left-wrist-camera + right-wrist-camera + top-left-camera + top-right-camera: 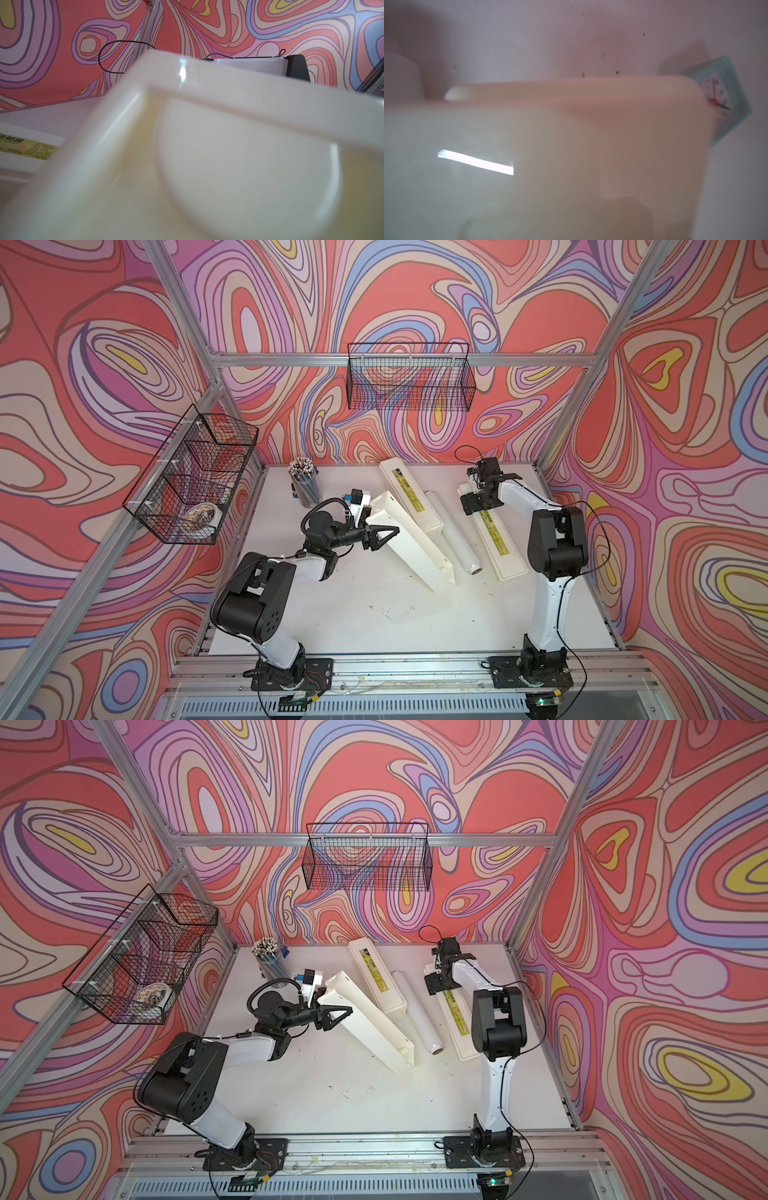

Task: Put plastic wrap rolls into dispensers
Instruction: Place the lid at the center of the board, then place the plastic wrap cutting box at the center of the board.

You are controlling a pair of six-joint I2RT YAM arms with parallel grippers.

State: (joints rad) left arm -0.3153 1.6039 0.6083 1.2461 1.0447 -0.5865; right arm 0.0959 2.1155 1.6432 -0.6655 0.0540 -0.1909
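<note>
The left dispenser (415, 551) is open. Its labelled lid (409, 489) lies flat and its cream trough is tilted up. My left gripper (380, 533) is set wide on the trough's far end, with one black finger lying across it. In the left wrist view the trough (207, 166) fills the picture and hides the fingers. One plastic wrap roll (455, 531) lies on the table between the two dispensers in both top views. The right dispenser (498, 543) lies flat with its lid down. My right gripper (473, 499) is set wide on its far end (571, 145).
A cup of pencils (304, 485) stands at the back left of the table. Black wire baskets hang on the back wall (409, 377) and the left wall (191, 477), the latter holding a bowl. A small teal clock (720, 99) lies beside the right dispenser's end.
</note>
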